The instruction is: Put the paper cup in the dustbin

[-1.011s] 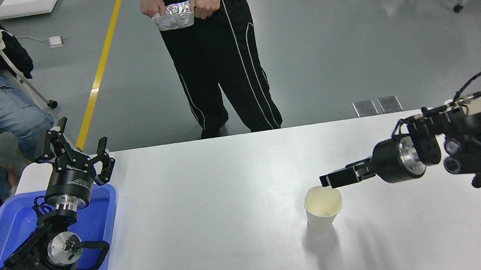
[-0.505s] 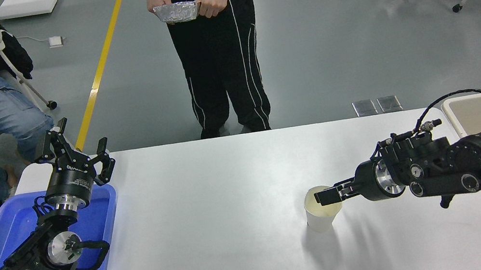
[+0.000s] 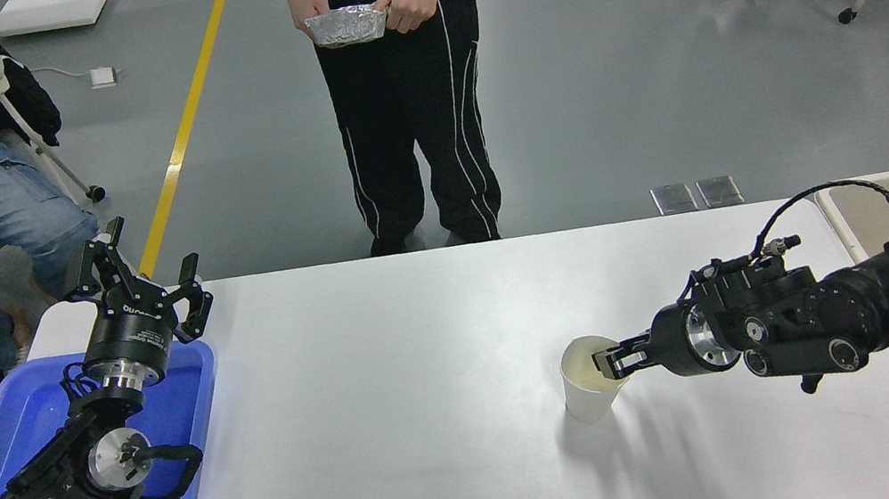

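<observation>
The paper cup (image 3: 586, 388) stands upright on the white table (image 3: 392, 367), right of the middle, its cream inside showing. My right gripper (image 3: 611, 364) comes in slanting steeply down from the right and its tip sits at the cup's right rim, closed on it. It grips the rim. The dustbin (image 3: 858, 239), with beige inner walls and a thick off-white rim, stands at the table's right edge, behind and under my right arm. My left gripper (image 3: 139, 278) is parked open over the blue tray at the lower left.
A bright blue tray (image 3: 184, 419) lies at the table's left edge under my left arm. A person in black stands at the far side holding a foil container (image 3: 347, 24). Another person sits at the upper left.
My right arm dropped lower and its tip came down from above the cup to the cup's right rim. The cup stayed in nearly the same place. The standing person stepped a little to the right.
</observation>
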